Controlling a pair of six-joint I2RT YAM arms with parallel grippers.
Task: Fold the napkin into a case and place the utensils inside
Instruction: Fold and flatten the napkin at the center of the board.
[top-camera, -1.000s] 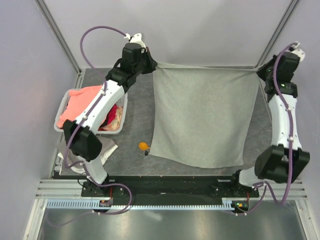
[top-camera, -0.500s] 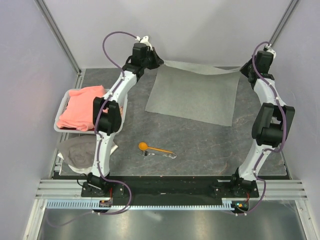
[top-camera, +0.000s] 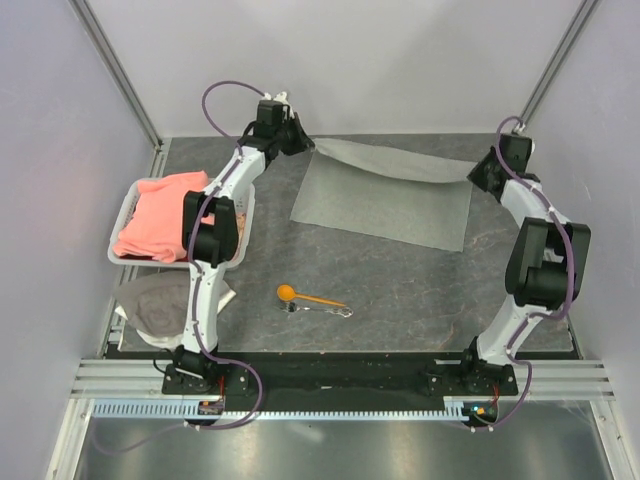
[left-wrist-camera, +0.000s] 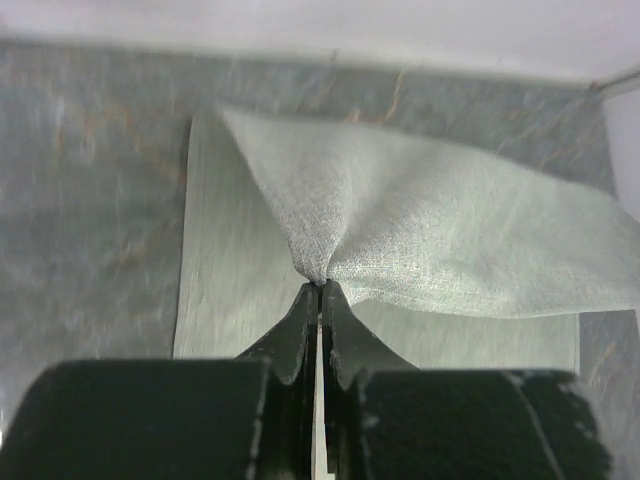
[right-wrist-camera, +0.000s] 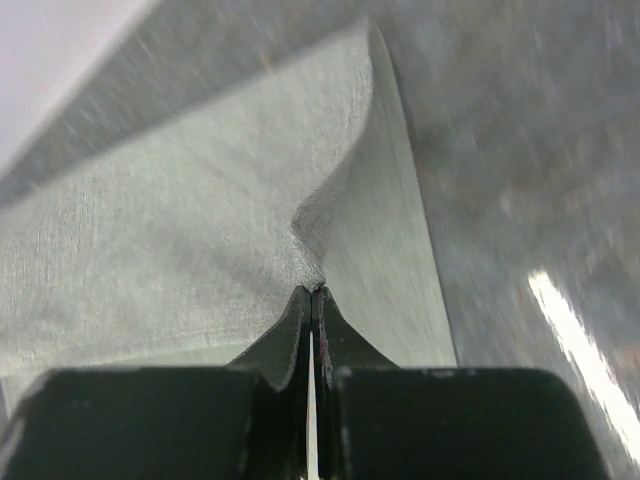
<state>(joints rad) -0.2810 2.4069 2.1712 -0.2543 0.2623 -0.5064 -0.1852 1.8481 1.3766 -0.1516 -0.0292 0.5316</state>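
Along the near edge of the counter (top-camera: 400, 300), in the left corner, a whitish-grey rag (top-camera: 150, 305) lies in a heap. A little further from this edge, around the middle of the counter, the orange spoon (top-camera: 312, 298) lies with its bowl to the left, and the silvery fork (top-camera: 322, 310) lies just beside it on the near side, almost parallel. At the left edge stands a white basket (top-camera: 117, 232) with a salmon-pink cloth (top-camera: 160, 215) on top of it. On the far half of the counter the light grey napkin (top-camera: 385, 200) is spread, well apart from the utensils. Its near part lies flat, while its far edge is raised from the surface and hangs as a strip between the two arms. The left gripper (top-camera: 303, 143) is pressed together on the far left corner of the napkin, and the cloth bunches at its tips. The right gripper (top-camera: 472, 172) pinches the far right corner in the same way, near the right edge of the counter.
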